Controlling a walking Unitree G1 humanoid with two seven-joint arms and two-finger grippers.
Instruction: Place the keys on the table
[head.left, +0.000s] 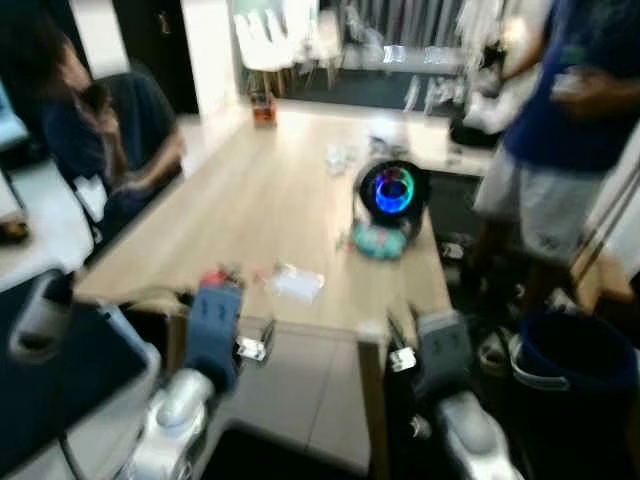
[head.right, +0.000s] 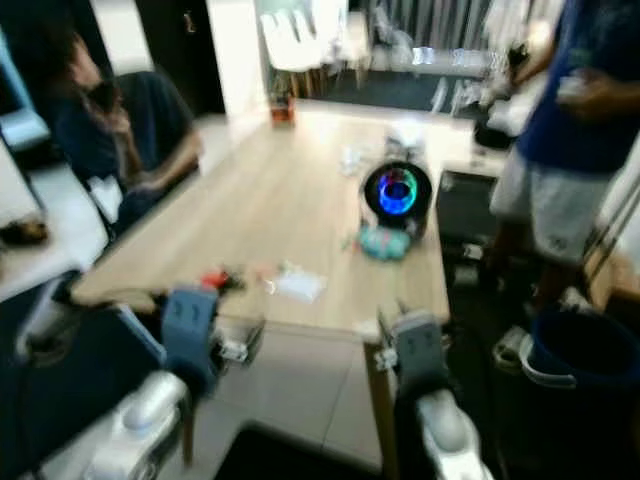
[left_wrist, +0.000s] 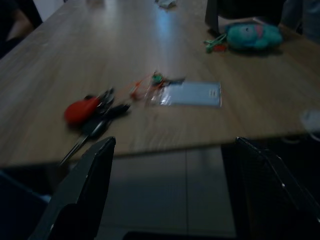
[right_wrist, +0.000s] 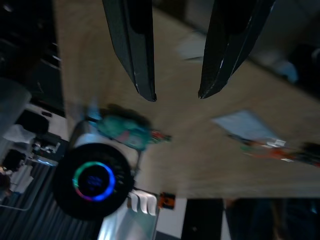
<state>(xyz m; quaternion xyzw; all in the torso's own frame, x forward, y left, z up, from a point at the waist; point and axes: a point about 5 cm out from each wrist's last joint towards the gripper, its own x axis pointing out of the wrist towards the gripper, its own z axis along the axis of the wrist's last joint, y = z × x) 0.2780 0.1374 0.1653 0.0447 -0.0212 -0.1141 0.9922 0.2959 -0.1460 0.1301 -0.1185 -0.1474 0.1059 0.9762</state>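
Note:
The keys (left_wrist: 92, 112), a red fob with dark keys, lie on the wooden table (head.left: 270, 190) near its front left corner, also seen from the head (head.left: 218, 277). My left gripper (left_wrist: 175, 142) is open and empty, just off the table's front edge and slightly below the keys. My right gripper (right_wrist: 177, 94) is open too, with nothing between its fingers, by the table's front right corner. Both forearms (head.left: 213, 320) reach up from below the table edge.
A clear plastic badge (left_wrist: 192, 93) with a small charm lies beside the keys. Further back sit a teal plush (head.left: 380, 240) and a black round speaker (head.left: 392, 190) with a glowing ring. A person (head.left: 100, 130) sits at left; another (head.left: 570, 130) stands right, near a blue bucket (head.left: 580, 360).

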